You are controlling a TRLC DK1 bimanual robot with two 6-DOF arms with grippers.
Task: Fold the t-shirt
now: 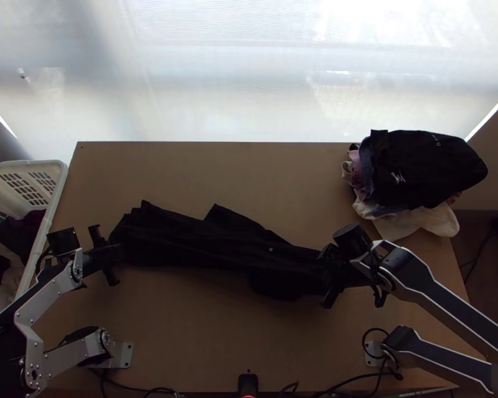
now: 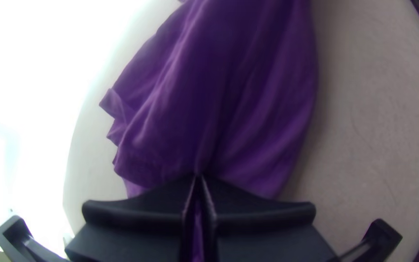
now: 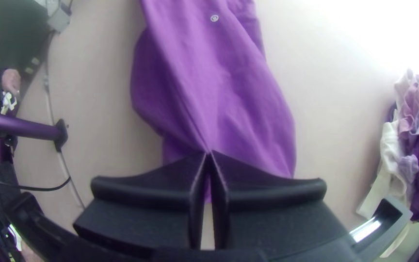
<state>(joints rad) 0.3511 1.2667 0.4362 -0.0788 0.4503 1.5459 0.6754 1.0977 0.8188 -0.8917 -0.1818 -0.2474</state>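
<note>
my right gripper (image 3: pixel 208 153) and left gripper (image 2: pixel 198 175) both pinch ends of the t-shirt (image 1: pixel 196 242) | it's bunched lengthwise across the table (image 1: pixel 202 325), looks light and floppy imo, I'd hold those ends | pinched bits hidden, can't tell collar from sleeves | clothes pile (image 1: pixel 425 169) at far right corner
</note>
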